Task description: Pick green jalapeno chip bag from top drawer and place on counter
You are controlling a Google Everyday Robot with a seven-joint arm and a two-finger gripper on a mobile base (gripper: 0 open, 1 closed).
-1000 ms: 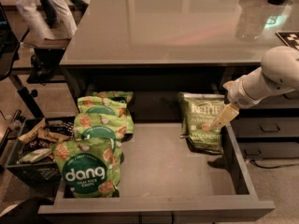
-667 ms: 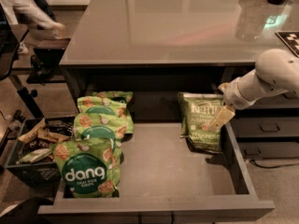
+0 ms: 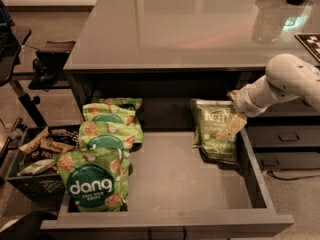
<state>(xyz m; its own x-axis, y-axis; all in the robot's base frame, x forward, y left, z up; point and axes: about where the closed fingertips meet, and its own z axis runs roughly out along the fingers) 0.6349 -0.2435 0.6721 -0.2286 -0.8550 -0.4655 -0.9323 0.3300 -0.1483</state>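
The green jalapeno chip bag (image 3: 212, 134) lies in the back right of the open top drawer (image 3: 175, 181), dark olive green with white lettering. My gripper (image 3: 231, 125) comes in from the right on a white arm and sits over the bag's upper right part, touching or just above it, by the drawer's right wall. The counter (image 3: 175, 29) is the glossy grey top above the drawer.
Three bright green "dang" bags (image 3: 95, 181) overlap along the drawer's left side. A black crate (image 3: 35, 159) of snack packs stands on the floor at the left. Narrower handled grey drawers (image 3: 285, 136) sit to the right. Dark objects stand at the counter's far right corner.
My arm has shifted slightly left, staying over the bag's right part. The bag has not visibly moved. A person at the top left has gone out of view.
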